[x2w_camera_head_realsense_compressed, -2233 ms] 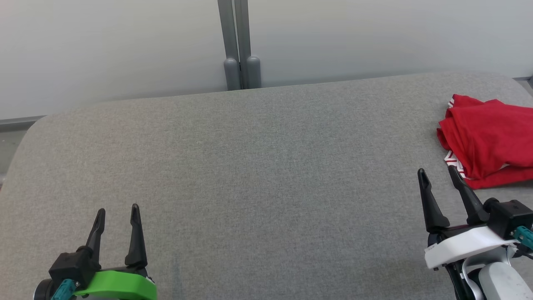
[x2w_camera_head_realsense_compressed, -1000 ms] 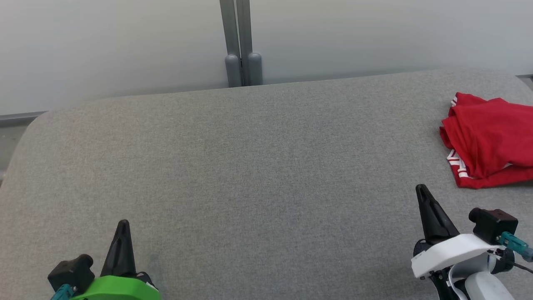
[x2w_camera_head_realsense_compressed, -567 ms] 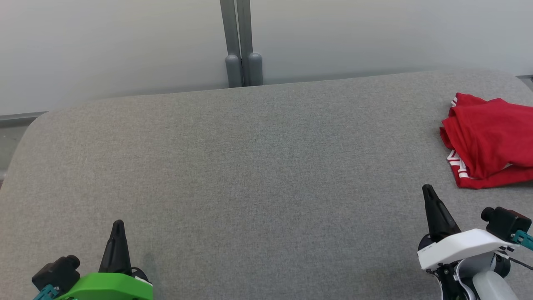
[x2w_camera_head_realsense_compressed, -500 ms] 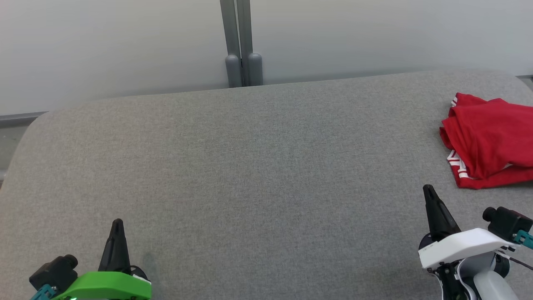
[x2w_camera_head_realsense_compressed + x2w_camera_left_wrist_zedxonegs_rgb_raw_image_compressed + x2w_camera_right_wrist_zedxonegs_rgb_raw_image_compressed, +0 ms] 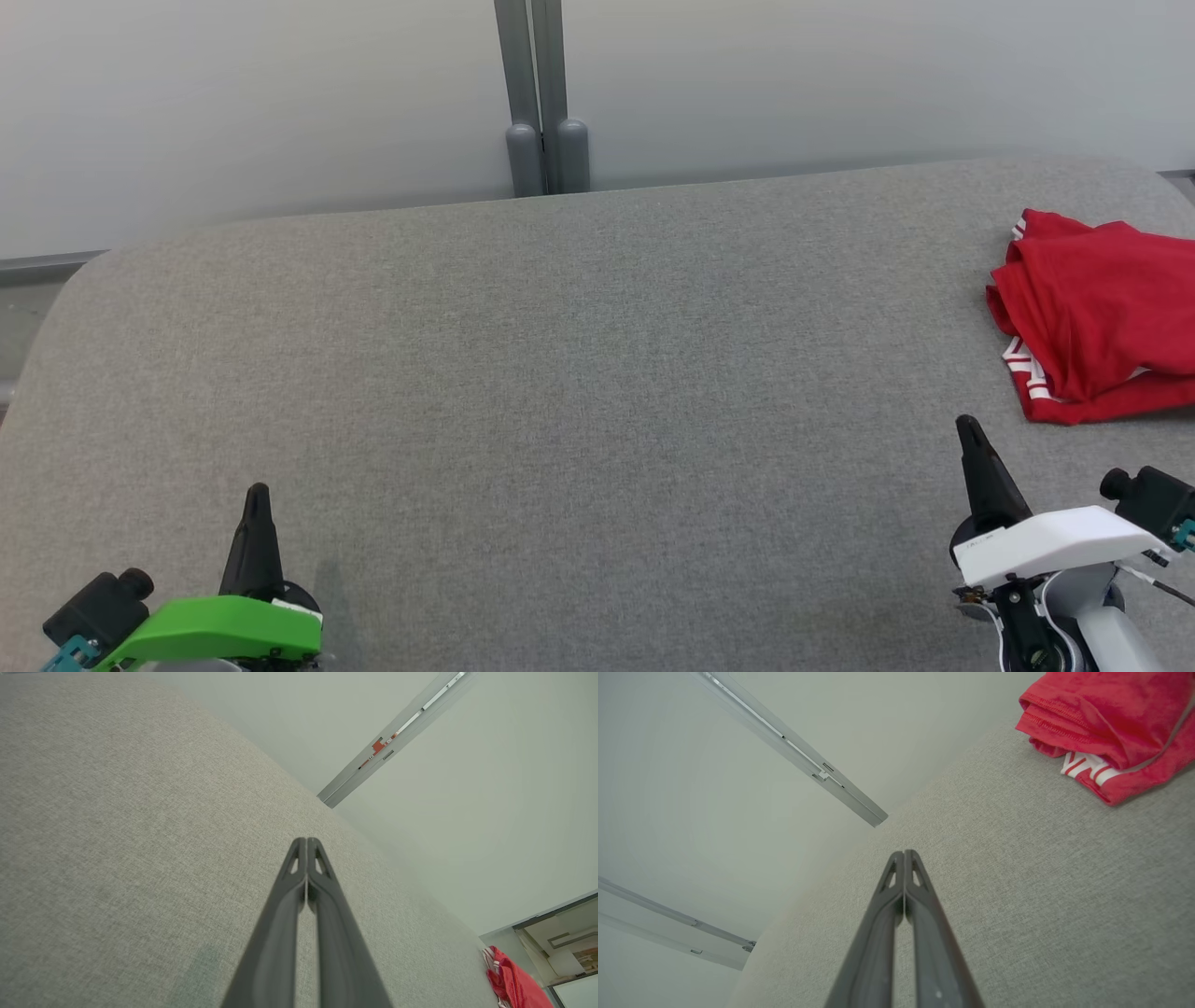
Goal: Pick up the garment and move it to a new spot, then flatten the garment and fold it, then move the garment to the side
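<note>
While left gripper [image 5: 257, 492] and right gripper [image 5: 965, 427] sit near, jaws pressed together, empty: red garment [image 5: 1097, 308], white-striped trim, folded, far right on table [image 5: 597, 373].

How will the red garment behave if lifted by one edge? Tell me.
The red garment is probably floppy: its soft folds sag and bunch. Lifted by one edge, the loose layers would likely unfold and drape. It looks thin, so likely light; pushed, it may wrinkle rather than slide.
</note>
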Available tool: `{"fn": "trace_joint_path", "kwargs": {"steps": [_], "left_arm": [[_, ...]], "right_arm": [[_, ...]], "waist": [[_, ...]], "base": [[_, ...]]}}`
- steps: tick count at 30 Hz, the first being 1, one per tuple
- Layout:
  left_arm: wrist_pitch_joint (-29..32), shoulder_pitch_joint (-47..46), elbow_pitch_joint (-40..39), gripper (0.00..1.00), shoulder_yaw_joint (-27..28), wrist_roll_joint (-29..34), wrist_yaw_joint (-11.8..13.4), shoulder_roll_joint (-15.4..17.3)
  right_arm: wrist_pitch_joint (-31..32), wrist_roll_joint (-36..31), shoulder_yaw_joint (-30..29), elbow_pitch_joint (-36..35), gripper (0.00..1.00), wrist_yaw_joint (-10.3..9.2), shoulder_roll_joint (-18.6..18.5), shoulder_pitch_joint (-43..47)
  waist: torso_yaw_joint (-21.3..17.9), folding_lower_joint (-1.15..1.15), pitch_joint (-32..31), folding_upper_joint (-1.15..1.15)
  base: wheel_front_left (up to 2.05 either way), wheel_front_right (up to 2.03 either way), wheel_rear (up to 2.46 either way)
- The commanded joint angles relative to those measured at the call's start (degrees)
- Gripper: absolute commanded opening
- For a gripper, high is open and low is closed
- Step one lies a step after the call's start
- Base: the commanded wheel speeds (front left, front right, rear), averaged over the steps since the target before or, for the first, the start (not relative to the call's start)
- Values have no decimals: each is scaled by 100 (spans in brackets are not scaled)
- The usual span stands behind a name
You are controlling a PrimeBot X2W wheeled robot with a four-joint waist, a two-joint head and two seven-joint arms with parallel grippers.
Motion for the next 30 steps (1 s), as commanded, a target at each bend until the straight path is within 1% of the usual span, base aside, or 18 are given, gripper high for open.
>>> {"fn": "trace_joint_path", "kwargs": {"steps": [1, 17, 30], "left_arm": [[49, -194, -84, 0, 38, -204, -22, 25], [337, -294, -91, 0, 101, -1278, -31, 27], [546, -361, -94, 0, 145, -2033, -37, 29]], "right_arm": [[55, 185, -60, -53, 0, 1, -6, -150], [347, 1166, -247, -37, 0, 2, 108, -180], [555, 1859, -383, -24, 0, 2, 195, -196]], "waist": [[1, 0, -1, 0], [7, 0, -11, 0], [12, 0, -20, 0]], "base": [[0, 0, 0], [0, 0, 0], [0, 0, 0]]}}
